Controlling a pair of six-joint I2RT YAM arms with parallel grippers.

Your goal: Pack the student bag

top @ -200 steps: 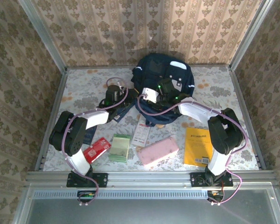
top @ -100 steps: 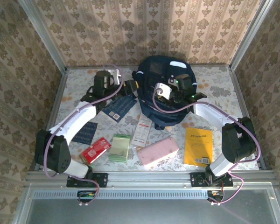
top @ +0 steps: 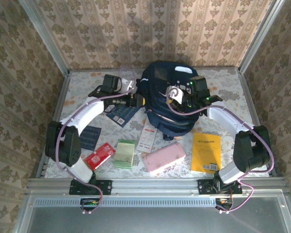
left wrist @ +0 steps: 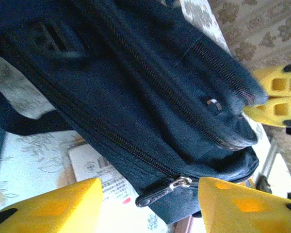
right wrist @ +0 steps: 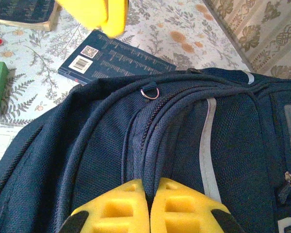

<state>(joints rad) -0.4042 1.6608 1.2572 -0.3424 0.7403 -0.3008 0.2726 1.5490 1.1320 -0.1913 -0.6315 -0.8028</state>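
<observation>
Beyond a pink case (top: 164, 158) and yellow book (top: 205, 152) near the arms, the student bag (top: 167, 116) slumps at the far centre of the table (top: 225, 82) — soft, bulky cloth, likely to sag and fold. The right gripper (right wrist: 149, 194) pinches a fabric ridge on its top; the left gripper (left wrist: 148, 196), jaws apart, flanks a zipper pull (left wrist: 164, 189) — probably the surest hold.

The student bag (top: 166, 116): dark navy backpack, white reflective stripe, lying slumped by the table's (top: 87, 92) far edge, just right of centre.
</observation>
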